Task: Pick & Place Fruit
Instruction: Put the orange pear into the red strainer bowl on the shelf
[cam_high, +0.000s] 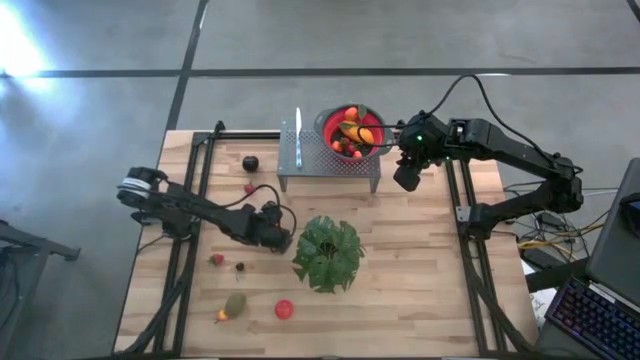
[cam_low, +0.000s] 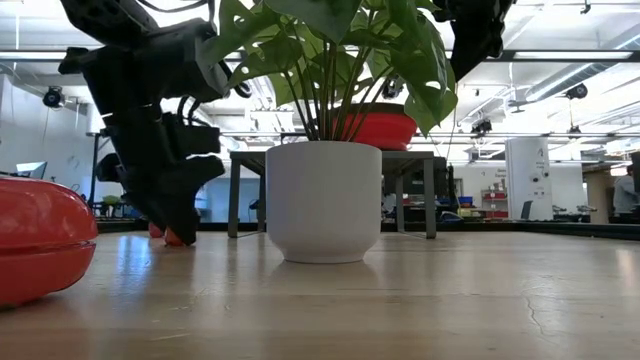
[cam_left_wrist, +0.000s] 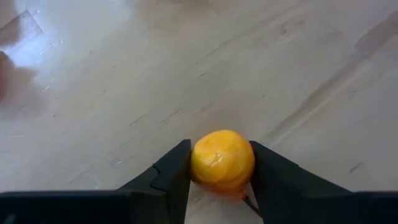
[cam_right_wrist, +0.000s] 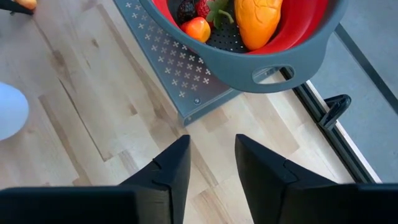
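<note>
Pale wood table (cam_high: 420, 290): left claw (cam_left_wrist: 219, 186) clamps a glossy round orange fruit (cam_left_wrist: 222, 158); right claw (cam_right_wrist: 212, 163) parted.

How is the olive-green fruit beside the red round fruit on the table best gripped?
From straight above, closing across its middle. The olive-green fruit lies oblong and slanted on the table, so its short width is the easier span to close on. Avoid the end where a small orange piece sits.
</note>
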